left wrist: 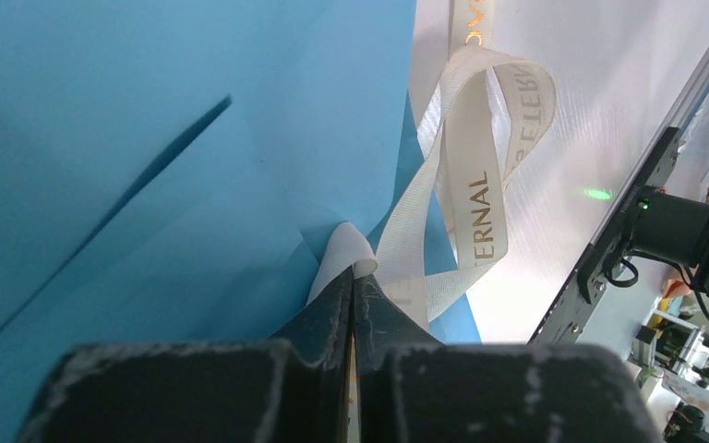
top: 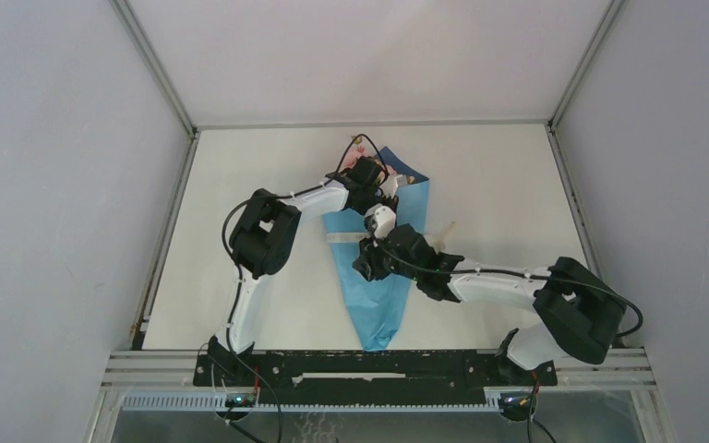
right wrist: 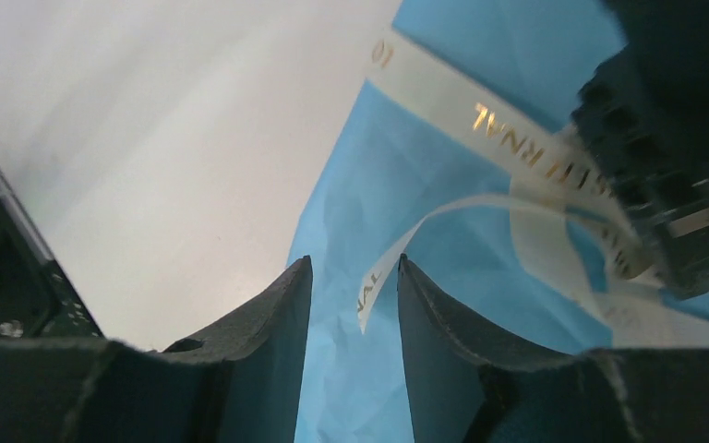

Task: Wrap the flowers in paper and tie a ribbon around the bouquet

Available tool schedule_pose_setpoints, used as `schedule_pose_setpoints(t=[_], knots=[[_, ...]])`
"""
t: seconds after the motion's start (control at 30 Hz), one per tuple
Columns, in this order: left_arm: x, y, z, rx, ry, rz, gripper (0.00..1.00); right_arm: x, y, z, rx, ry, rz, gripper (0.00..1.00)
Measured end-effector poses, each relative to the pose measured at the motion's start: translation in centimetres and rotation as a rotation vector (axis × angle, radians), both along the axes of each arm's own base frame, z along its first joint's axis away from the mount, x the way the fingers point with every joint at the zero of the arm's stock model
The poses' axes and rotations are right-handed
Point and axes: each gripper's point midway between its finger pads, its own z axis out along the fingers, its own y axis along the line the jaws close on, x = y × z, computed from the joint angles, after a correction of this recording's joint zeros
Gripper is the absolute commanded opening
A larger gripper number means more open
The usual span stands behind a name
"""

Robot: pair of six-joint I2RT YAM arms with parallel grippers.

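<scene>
Your left gripper (left wrist: 352,281) is clamping its jaws on the ribbon (left wrist: 475,198). Your right gripper (right wrist: 354,263) is closing its jaws, with a loose ribbon end dangling between them. The bouquet (top: 380,295) is lying mid-table (top: 240,185), with the flowers (top: 358,143) pointing toward the far edge.

White bench (top: 268,185) inside pale grey enclosure walls (top: 55,203), framed at back and sides by aluminium rails (top: 369,123). Along the near edge, a black mounting plate (top: 369,367), with a white slotted cable duct (top: 351,403) just in front of it. In the left wrist view, a small green light spot (left wrist: 596,194) on the bench beside a black rail (left wrist: 609,249). Past that, blurred black equipment (left wrist: 692,235) with cables.
</scene>
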Motion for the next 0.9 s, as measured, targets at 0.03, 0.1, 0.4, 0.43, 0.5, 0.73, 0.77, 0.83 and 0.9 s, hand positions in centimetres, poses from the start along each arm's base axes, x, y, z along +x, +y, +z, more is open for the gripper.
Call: schedule_pose_setpoints(t=[0.03, 0.1, 0.4, 0.43, 0.5, 0.73, 0.77, 0.83, 0.9], knots=[[0.0, 0.0, 0.0, 0.000, -0.001, 0.000, 0.05, -0.3, 0.1, -0.9, -0.029, 0.009, -0.004, 0.47], [0.0, 0.0, 0.0, 0.001, -0.002, 0.000, 0.05, -0.5, 0.0, -2.4, -0.085, 0.026, -0.019, 0.46], [0.3, 0.2, -0.3, 0.021, -0.022, 0.007, 0.05, 1.0, -0.7, -5.6, -0.217, 0.044, -0.110, 0.34], [0.4, 0.2, -0.4, 0.024, -0.025, 0.007, 0.05, 1.0, -0.8, -5.9, -0.225, 0.048, -0.110, 0.28], [0.5, 0.3, -0.4, 0.029, -0.033, 0.006, 0.05, 0.9, -0.8, -6.5, -0.244, 0.058, -0.109, 0.11], [0.5, 0.4, -0.5, 0.033, -0.042, 0.000, 0.06, 0.8, -1.0, -6.9, -0.271, 0.079, -0.106, 0.00], [0.5, 0.4, -0.5, 0.033, -0.046, -0.004, 0.06, 0.7, -1.4, -6.8, -0.278, 0.085, -0.111, 0.00], [0.5, 0.4, -0.5, 0.033, -0.049, -0.006, 0.06, 0.9, -2.1, -6.0, -0.271, 0.087, -0.127, 0.00], [0.6, 0.5, -0.5, 0.034, -0.055, -0.010, 0.08, 1.3, -3.1, -4.6, -0.234, 0.082, -0.154, 0.00]])
